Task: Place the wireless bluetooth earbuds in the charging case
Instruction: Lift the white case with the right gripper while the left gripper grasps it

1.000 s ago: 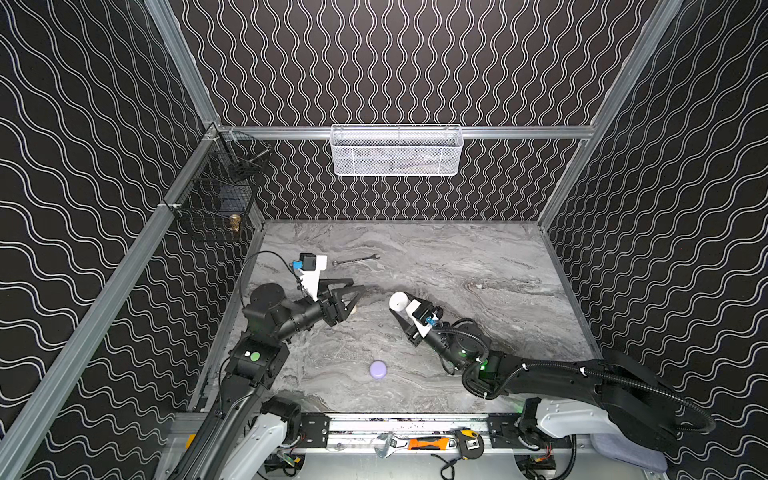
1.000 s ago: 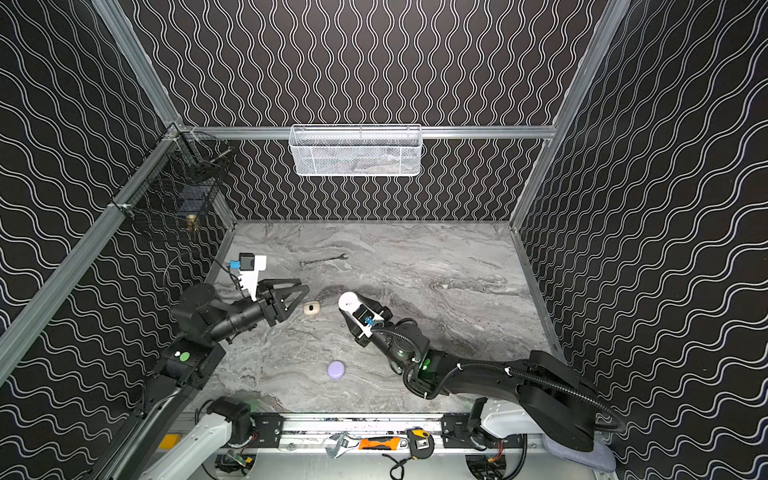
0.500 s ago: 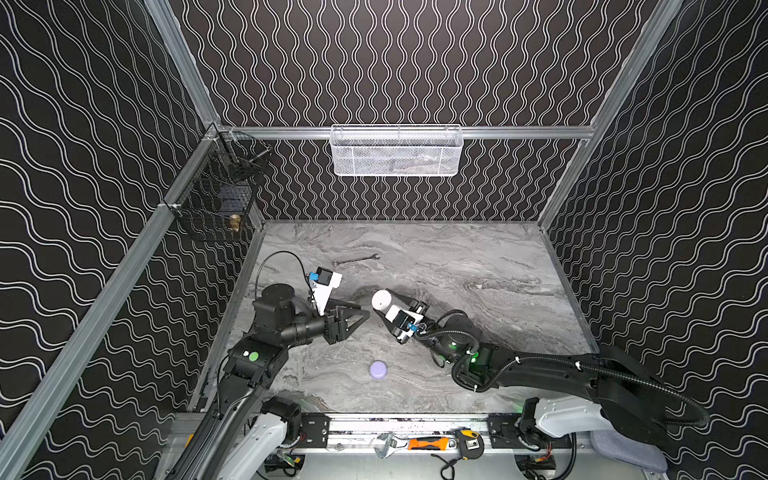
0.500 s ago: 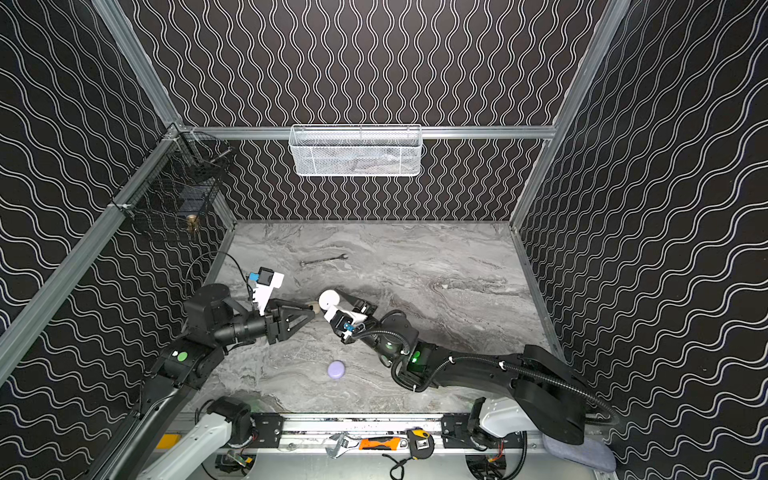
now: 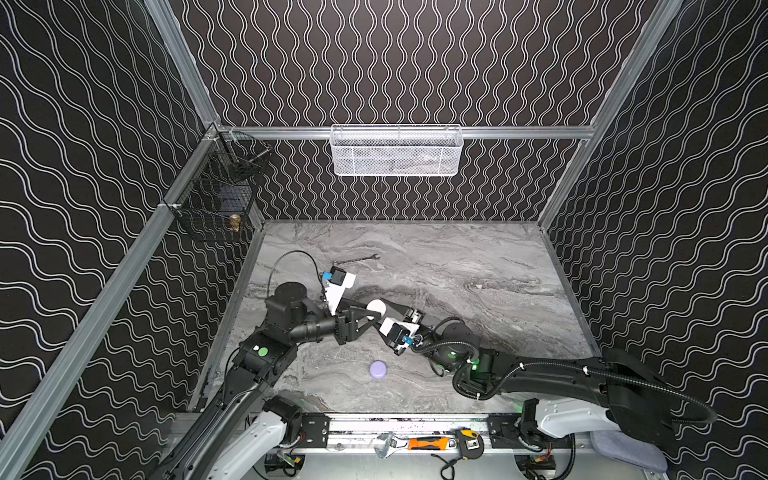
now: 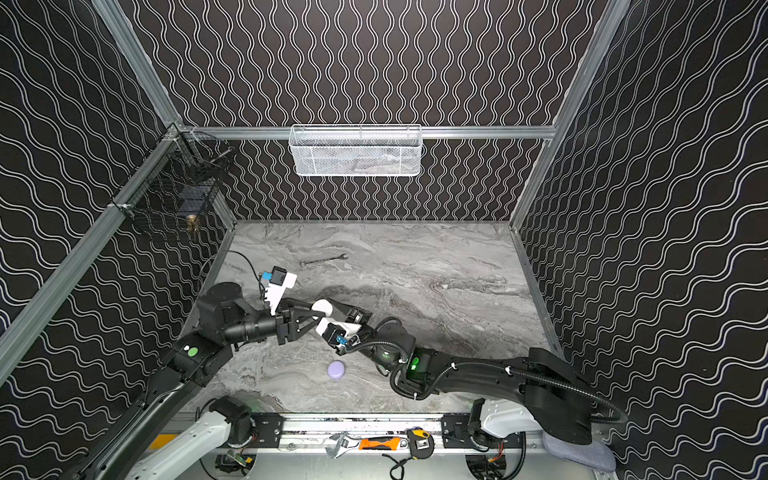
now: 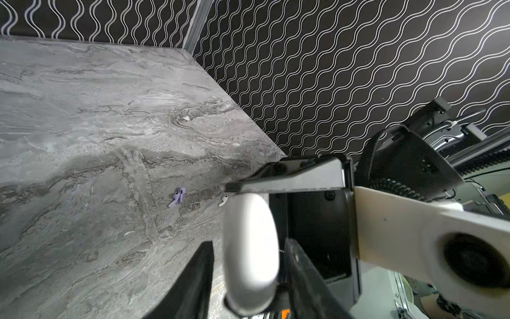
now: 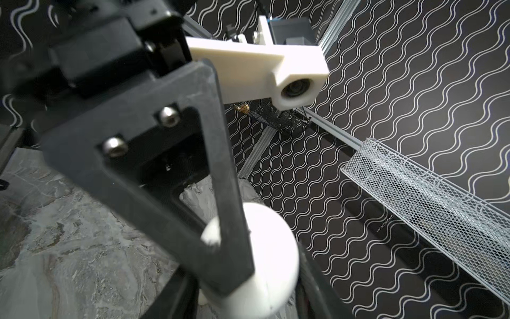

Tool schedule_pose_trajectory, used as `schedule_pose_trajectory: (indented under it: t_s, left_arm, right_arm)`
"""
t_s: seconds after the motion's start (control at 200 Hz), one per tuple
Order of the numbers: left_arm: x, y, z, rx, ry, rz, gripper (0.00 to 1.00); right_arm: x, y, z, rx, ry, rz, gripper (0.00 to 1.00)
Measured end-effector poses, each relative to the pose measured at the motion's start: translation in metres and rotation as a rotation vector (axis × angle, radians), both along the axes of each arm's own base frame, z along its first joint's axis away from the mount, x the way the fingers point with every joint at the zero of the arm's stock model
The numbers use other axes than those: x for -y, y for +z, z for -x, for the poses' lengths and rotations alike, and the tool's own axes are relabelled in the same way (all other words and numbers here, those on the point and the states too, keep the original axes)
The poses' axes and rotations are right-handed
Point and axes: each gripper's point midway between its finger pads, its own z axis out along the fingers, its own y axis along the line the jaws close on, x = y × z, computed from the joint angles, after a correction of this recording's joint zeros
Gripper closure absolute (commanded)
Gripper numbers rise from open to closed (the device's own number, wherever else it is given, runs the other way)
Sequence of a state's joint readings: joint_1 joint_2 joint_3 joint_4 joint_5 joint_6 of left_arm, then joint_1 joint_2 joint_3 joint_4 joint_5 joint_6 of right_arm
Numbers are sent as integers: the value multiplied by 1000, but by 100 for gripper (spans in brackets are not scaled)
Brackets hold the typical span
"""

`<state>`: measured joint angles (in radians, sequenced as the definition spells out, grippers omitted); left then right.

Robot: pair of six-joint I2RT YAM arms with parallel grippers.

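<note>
**Left fingers** (image 7: pixel 201 272): set part-way apart, one at each flat face of the white round plastic charging case (image 7: pixel 249 248). A thin gap shows on each side, so they do not look clamped. The left gripper (image 5: pixel 368 316) lines up with the disc's plane, and its wrist view sees the case edge-on.

**Right gripper** (image 5: pixel 388 311): closed on the same case across the rim, from the opposite side. It holds the case roughly flat, clear of the grey marble-patterned worktop (image 5: pixel 457 266). Being round, the case has no long axis. Its seam cannot be made out, and the lid looks shut.

**Outward, past the case from the left fingers:**
- Two pale lavender stemmed earbuds (image 7: pixel 178 196) lie flat on the worktop, touching. Their stems are parallel, heads away and stems roughly back toward the left arm.
- A white stemmed earbud (image 7: pixel 223 200) lies near them, half hidden behind the case rim.
- I cannot find any of the three in the top views, so which arm is nearer stays open.
- A lavender round charging case (image 5: pixel 378 369) lies flat nearer the front rail, apart from both grippers.

**Judgement:** the next move turns on face-versus-rim. The left fingers would have to take the faces squarely, without twisting the disc out of the right grip.
</note>
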<state>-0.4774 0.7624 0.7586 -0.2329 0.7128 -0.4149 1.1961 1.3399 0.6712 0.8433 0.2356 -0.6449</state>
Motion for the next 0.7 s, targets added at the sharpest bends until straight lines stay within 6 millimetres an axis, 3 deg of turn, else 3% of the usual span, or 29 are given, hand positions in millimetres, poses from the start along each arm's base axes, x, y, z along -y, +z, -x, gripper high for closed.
schedule_pose_trajectory:
  t_s: [0.22,0.43,0.701]
  left_arm:
    - [1,-18,-15,14,103,-85,67]
    - [2,-15,-14,33,101,-79,68]
    - [6,-15,-11,28,68,-69,59]
  right_arm:
    - [-5,-13,-10,-2,-45,39,81]
    - [-1,-10,-8,1,-45,36,81]
    - [2,-11,-9,0,-55,33,82]
